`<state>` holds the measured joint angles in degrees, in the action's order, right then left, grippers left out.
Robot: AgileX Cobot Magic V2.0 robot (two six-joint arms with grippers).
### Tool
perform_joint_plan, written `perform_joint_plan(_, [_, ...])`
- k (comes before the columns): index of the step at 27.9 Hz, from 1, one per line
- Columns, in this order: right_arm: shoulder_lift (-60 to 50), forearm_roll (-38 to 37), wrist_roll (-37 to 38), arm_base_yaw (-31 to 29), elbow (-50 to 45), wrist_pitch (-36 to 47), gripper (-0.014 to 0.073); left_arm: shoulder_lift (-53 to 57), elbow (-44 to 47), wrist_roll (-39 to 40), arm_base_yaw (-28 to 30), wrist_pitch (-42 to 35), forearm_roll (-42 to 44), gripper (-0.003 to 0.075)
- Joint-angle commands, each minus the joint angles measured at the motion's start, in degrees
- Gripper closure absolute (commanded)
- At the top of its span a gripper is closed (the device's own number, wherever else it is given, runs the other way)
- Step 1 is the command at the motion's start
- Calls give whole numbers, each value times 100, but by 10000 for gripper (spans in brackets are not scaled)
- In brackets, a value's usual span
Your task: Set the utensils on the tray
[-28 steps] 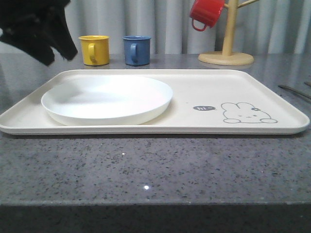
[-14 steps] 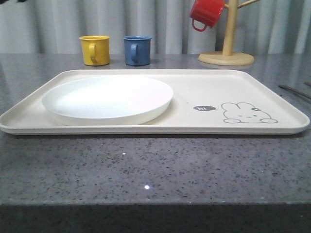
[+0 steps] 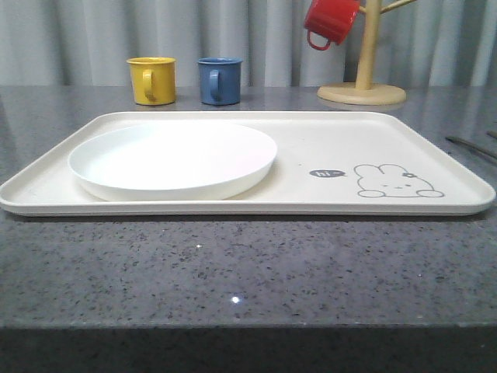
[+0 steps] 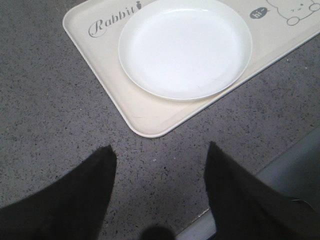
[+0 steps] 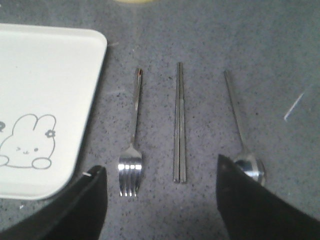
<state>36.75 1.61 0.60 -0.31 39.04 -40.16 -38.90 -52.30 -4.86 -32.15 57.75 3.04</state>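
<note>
Utensils waiting beside the cream rectangular plastic tray (image 5: pixel 45 75)

The spread, empty right gripper (image 5: pixel 160 200) should be centred over the silver four-tined fork (image 5: pixel 132 150) handle directly ahead before being lowered.

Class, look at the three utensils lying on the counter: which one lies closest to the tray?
The fork. It lies right beside the tray edge; the chopsticks come next, and the spoon lies farthest.

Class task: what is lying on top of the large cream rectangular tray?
A round white plate sits on the cream rabbit-print tray, toward its left. Whatever print lies under the plate is hidden. No cutlery is on it.
</note>
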Motion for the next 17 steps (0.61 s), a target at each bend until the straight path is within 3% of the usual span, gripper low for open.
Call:
perform_joint_plan(1, [543,-105,-60,-27,601,-366,97,125,-124,68,-47,-351,22,332])
perform_joint_plan(11, [2515,-365,-60,-120,1869,-1740,97,138,-124,68,-47,-351,55,332])
perform_joint_plan(17, [3492,42,-236,-244,2450,-1890,97,138,-124,68,-47,-351,54,332])
